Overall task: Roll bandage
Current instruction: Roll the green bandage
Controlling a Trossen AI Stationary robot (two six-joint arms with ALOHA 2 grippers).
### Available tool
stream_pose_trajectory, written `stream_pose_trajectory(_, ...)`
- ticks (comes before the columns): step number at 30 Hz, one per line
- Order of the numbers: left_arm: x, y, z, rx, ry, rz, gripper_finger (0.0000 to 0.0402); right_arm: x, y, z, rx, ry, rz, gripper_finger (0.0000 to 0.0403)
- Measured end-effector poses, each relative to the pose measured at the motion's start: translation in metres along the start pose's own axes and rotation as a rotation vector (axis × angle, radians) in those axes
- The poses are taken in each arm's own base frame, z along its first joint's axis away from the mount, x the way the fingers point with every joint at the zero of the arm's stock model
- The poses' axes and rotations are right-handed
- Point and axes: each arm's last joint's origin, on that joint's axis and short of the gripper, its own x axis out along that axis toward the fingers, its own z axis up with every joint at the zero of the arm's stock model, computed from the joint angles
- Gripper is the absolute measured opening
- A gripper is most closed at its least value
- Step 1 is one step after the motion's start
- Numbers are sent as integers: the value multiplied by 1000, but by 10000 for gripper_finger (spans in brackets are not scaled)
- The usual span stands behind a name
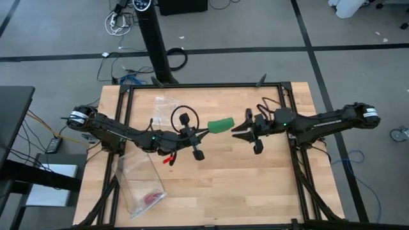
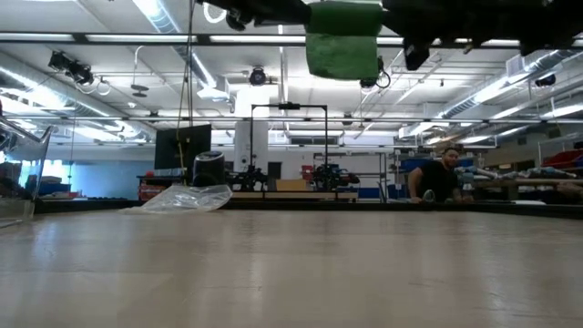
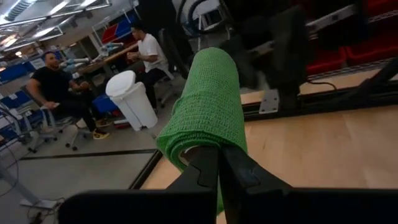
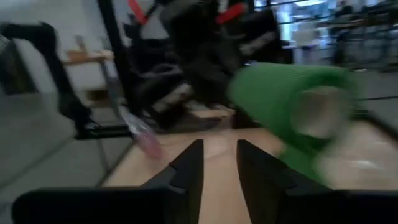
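Observation:
The bandage [image 1: 222,125] is a bright green roll, held in the air over the middle of the table. In the low view the bandage [image 2: 343,41] hangs high above the tabletop. My left gripper [image 1: 208,130] is shut on the roll's left end. My right gripper [image 1: 235,128] is open just off the roll's right end, touching nothing. In the right wrist view the roll's hollow end [image 4: 320,112] shows beside the fingers, not between them [image 4: 219,163]. My left gripper [image 3: 217,167] pinches the roll's near end [image 3: 208,140] between its two fingers, beside the hollow opening [image 3: 185,152]. The fingers come level from the table's left and lie along the roll. The roll sticks out past the fingertips, lifted clear of the table.
A clear plastic bag [image 1: 142,182] with a small pink item [image 1: 152,198] lies at the near left. Another clear bag [image 1: 167,105] lies at the far left. A black frame [image 1: 291,115] borders the tabletop. People sit in the room beyond [image 3: 53,87].

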Motion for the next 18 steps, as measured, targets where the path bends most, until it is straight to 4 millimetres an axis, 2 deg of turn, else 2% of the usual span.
stream_pose_trajectory(4,-7,0,8,-46,-42,-55,3,-20,-3,4,-102,52,-173,90)
stream_pose_trajectory(8,-7,-1,16,-102,-93,-143,3,-24,-12,3,-133,86,-307,30)
stream_pose_trajectory(10,-6,-1,21,-130,-120,-188,3,-18,-16,2,-122,69,-285,8)
stream_pose_trajectory(18,-5,0,23,-134,-132,-192,3,17,-26,-19,-44,76,-142,3)
